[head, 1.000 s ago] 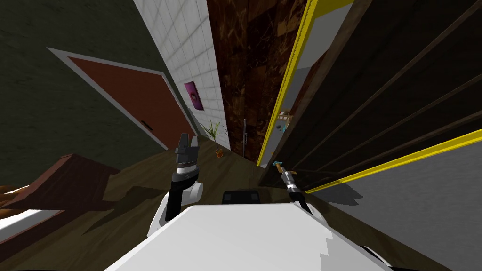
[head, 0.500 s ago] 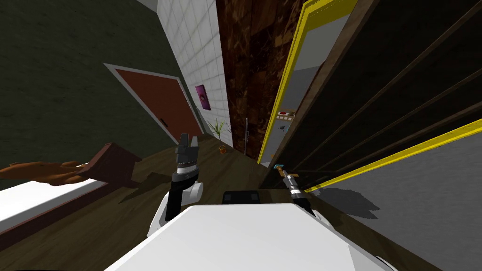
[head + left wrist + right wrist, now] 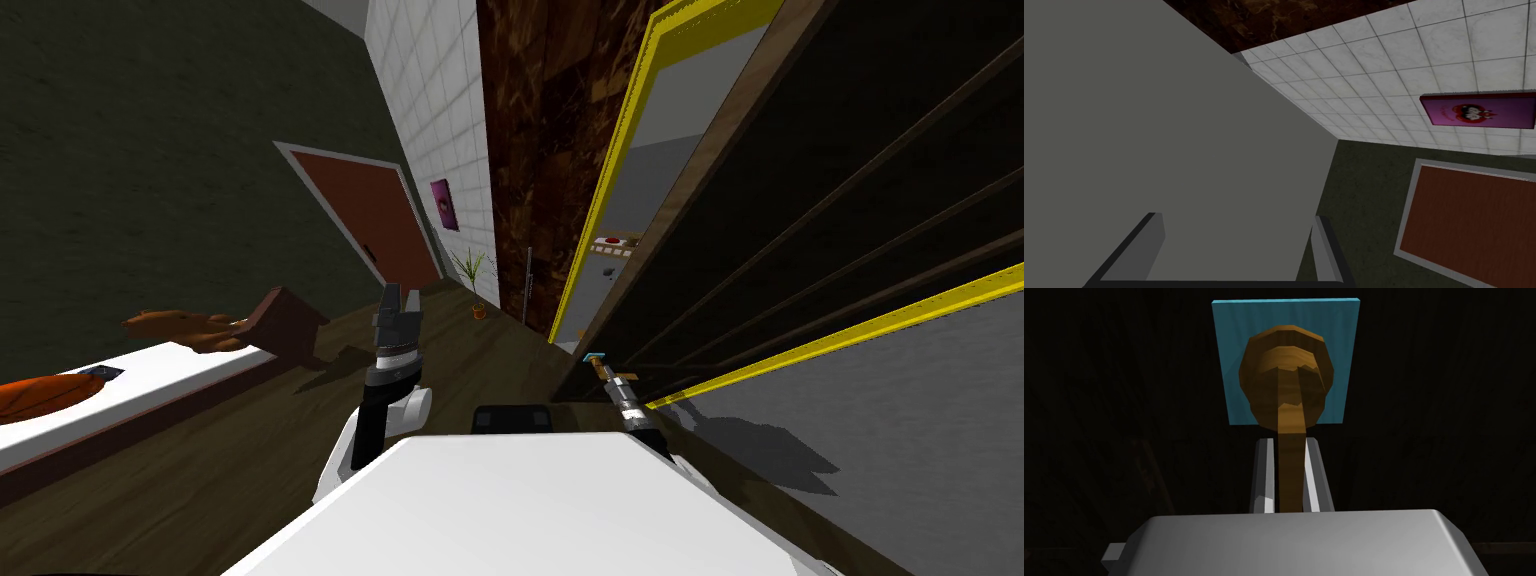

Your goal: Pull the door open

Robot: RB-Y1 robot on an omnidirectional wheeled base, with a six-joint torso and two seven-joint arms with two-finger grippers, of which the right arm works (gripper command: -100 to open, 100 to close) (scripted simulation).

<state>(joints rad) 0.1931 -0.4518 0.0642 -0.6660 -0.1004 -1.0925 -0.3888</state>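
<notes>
Right wrist view, right gripper [image 3: 1288, 444] clamps handle [image 3: 1287, 400] (brown lever)

Head camera: we are looking steeply down and forward, rolled, with the dark door [image 3: 800, 200] lying at 2 o'clock. Right wrist camera: we are facing its brown handle [image 3: 1286, 388] at close range. Left wrist camera: we are facing the tiled wall [image 3: 1374, 75], sharing the purple picture [image 3: 1479, 110] with the head view.
</notes>
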